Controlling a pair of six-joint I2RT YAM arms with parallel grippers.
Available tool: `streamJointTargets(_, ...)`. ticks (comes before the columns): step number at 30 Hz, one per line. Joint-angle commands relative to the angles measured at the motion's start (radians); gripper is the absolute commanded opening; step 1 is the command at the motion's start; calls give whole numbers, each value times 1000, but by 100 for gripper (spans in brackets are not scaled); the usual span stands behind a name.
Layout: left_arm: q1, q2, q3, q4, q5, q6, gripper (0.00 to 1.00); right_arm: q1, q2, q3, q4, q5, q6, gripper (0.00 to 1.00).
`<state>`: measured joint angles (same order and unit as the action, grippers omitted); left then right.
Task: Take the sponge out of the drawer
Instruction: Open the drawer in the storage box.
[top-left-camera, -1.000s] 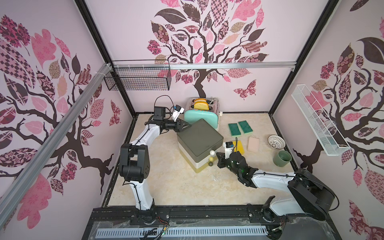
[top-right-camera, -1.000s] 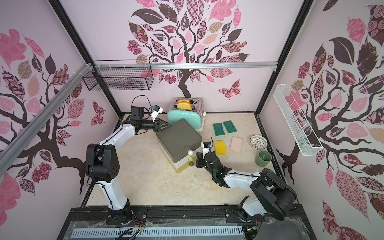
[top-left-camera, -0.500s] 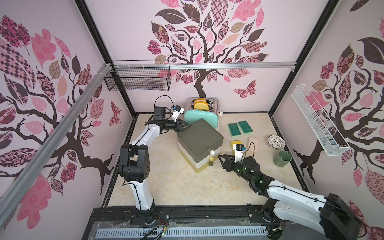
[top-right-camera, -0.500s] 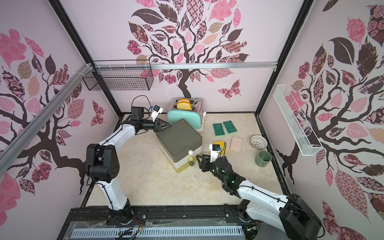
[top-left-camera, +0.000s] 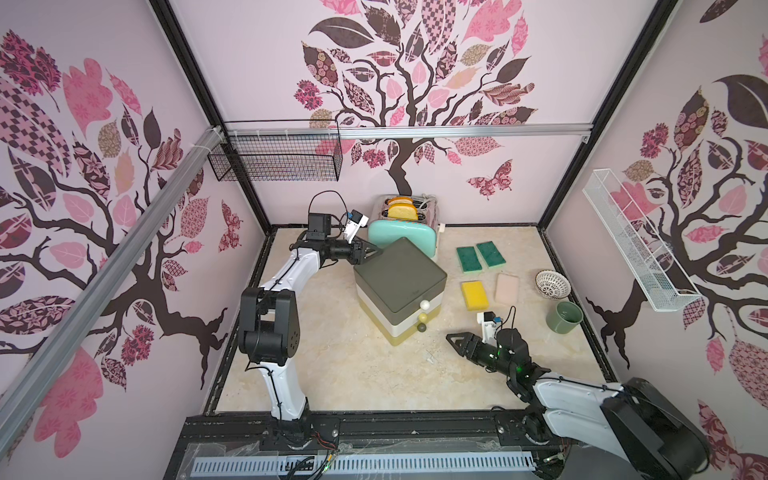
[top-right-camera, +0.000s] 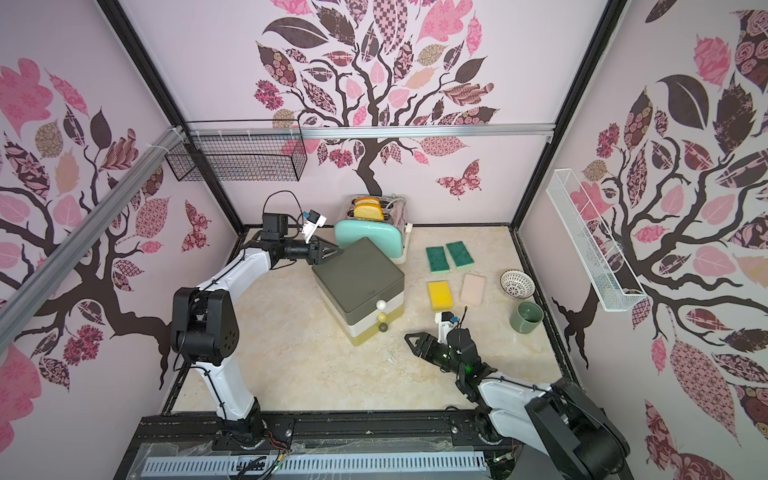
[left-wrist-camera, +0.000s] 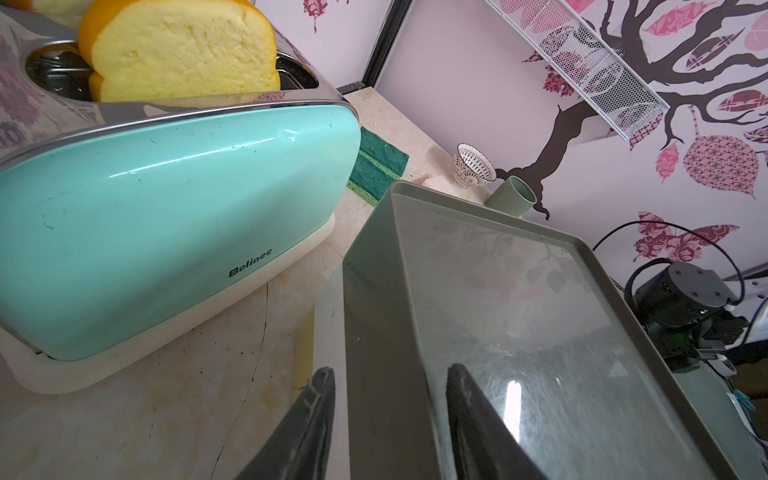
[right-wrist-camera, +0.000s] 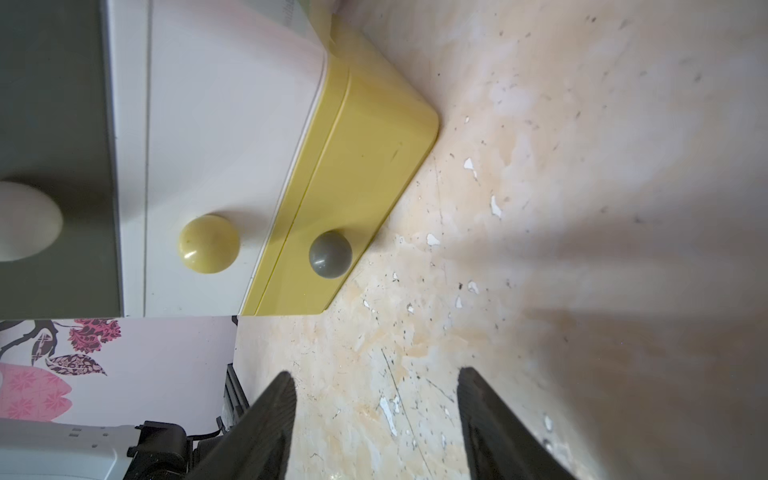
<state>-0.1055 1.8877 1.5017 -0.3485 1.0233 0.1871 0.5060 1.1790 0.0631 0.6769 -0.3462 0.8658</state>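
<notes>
The drawer unit (top-left-camera: 399, 274) has a grey top and white and yellow drawers, all pushed in. Nothing inside it shows, so a sponge in a drawer is hidden. A yellow sponge (top-left-camera: 474, 295) lies on the table just right of the unit. My left gripper (top-left-camera: 374, 252) is shut on the unit's back top edge, with one finger on the lid and one on the side wall (left-wrist-camera: 388, 374). My right gripper (top-left-camera: 453, 338) hangs open and empty over bare table, a short way in front of the grey bottom knob (right-wrist-camera: 330, 253) and the yellow knob (right-wrist-camera: 209, 244).
A pink sponge (top-left-camera: 507, 288) and two green sponges (top-left-camera: 480, 256) lie right of the unit. A mint toaster (top-left-camera: 403, 232) with bread stands right behind it. A patterned bowl (top-left-camera: 552, 284) and a green cup (top-left-camera: 564, 317) sit near the right wall.
My right gripper was shut at the drawer knobs. It has opened and drawn back toward the front right. The left arm has not moved.
</notes>
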Motion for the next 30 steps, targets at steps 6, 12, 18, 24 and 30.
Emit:
streamJointTargets(6, -21, 31, -47, -63, -66, 46, 47, -4, 408, 58, 487, -74, 87, 61)
streamJointTargets(12, -20, 31, -44, -69, -68, 49, 47, 0, 663, 116, 740, -88, 132, 58)
streamJointTargets(18, -18, 36, -43, -66, -66, 48, 47, 0, 692, 141, 723, -98, 107, 58)
streamJointTargets(24, -17, 38, -46, -65, -67, 48, 47, 11, 759, 182, 740, -140, 118, 57)
streamJointTargets(30, -16, 40, -45, -67, -68, 48, 47, 19, 778, 202, 740, -143, 118, 56)
